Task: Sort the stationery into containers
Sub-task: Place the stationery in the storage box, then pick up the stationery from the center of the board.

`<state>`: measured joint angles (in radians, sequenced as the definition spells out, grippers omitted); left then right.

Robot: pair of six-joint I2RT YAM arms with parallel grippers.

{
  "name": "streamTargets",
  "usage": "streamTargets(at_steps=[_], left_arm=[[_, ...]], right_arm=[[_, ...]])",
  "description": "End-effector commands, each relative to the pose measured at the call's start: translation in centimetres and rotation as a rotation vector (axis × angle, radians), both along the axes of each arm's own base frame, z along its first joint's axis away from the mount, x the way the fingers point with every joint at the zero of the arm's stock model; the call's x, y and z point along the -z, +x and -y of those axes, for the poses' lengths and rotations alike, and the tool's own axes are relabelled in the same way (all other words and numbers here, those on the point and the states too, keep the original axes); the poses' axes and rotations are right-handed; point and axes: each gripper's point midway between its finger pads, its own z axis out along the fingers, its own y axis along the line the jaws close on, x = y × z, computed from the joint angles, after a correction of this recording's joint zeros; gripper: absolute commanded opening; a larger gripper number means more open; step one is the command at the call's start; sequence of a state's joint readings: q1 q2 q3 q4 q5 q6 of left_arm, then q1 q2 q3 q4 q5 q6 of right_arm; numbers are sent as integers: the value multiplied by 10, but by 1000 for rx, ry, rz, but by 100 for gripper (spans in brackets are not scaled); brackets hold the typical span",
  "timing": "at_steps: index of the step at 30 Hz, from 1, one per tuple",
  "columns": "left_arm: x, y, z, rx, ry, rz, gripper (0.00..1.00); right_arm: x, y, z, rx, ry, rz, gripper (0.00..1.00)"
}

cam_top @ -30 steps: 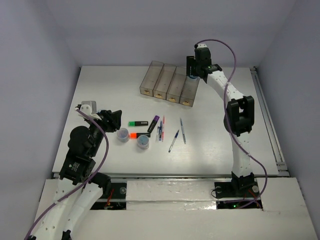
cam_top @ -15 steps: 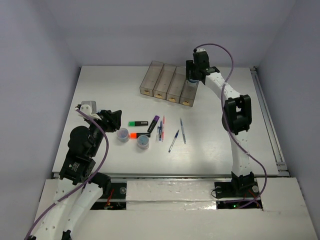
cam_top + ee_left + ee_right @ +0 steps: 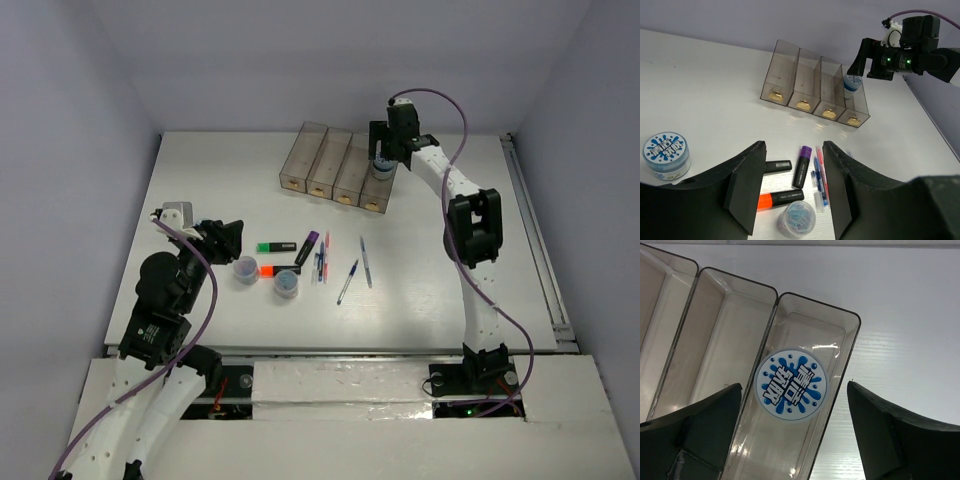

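right claw (image 3: pixel 381 160) spread wide, nothing pinched | round tub (image 3: pixel 790 385) seen straight below it, between the fingers but untouched, within the rightmost bin (image 3: pixel 815 335) | left claw (image 3: pixel 792 150) spread, empty | loose markers (image 3: pixel 802 167) judged nearer the left arm

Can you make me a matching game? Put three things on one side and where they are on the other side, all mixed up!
Things:
1. orange highlighter
2. purple highlighter
3. round tub under the right gripper

Places:
A. lying right beside the pens
B. in the end bin of the row
C. on the table next to the paper-clip tub

Pairs: 1-C, 2-A, 3-B
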<state>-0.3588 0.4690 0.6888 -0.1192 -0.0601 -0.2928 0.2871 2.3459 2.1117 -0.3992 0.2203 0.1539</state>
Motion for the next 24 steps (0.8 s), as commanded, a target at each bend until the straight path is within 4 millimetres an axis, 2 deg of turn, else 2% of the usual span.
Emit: streamTargets(at_steps=[1, 3, 4, 5, 6, 7, 8, 9, 10, 11, 14, 15, 17, 18, 19, 20, 21, 22, 23, 24], left_arm=[[-29, -2, 1, 13, -16, 77, 46], [-29, -3, 1, 9, -17, 78, 46], [-29, -2, 1, 8, -18, 78, 45], [-29, -2, 0, 5, -20, 78, 44], [-30, -3, -1, -1, -19, 81, 40], [-30, -2, -2, -6, -20, 79, 40], [-30, -2, -3, -13, -21, 80, 36], [-30, -2, -3, -15, -23, 80, 34], [-31, -1, -7, -32, -22, 83, 31], [-31, -1, -8, -35, -23, 83, 26], [-32, -1, -13, -62, -27, 83, 15], [-33, -2, -15, -72, -30, 86, 12], [-38, -4, -26, -124, -39, 97, 4], [-40, -5, -30, -146, -48, 99, 1], [-39, -6, -41, -204, -51, 91, 0], [-44, -10, -50, -244, -65, 106, 0], [-45, -12, -58, -283, -79, 108, 0], [-46, -14, -66, -322, -85, 110, 0], [-49, -18, -71, -338, -94, 126, 0], [-49, -19, -71, -341, -97, 128, 0]], right_arm=[[-66, 6, -2, -12, 63, 138, 91], [-71, 0, -7, -36, 95, 145, 77], [-76, -5, -17, -59, 112, 157, 65], [-100, -12, -18, -71, 137, 201, 32], [-112, -24, -38, -123, 180, 230, 8], [-103, -26, -43, -140, 198, 218, 8], [-119, -38, -62, -188, 226, 243, 0], [-125, -44, -80, -242, 256, 260, 0], [-120, -55, -98, -296, 273, 245, 0], [-125, -70, -130, -363, 285, 252, 1], [-124, -96, -182, -488, 289, 254, 4], [-120, -114, -214, -552, 294, 243, 4], [-124, -129, -245, -621, 313, 250, 5], [-123, -145, -269, -675, 327, 242, 6], [-113, -153, -285, -714, 343, 214, 6], [-121, -158, -299, -751, 360, 228, 6], [-119, -168, -312, -795, 367, 215, 6], [-103, -179, -331, -833, 353, 189, 7], [-100, -184, -341, -854, 345, 185, 7], [-110, -188, -352, -880, 341, 191, 8]])
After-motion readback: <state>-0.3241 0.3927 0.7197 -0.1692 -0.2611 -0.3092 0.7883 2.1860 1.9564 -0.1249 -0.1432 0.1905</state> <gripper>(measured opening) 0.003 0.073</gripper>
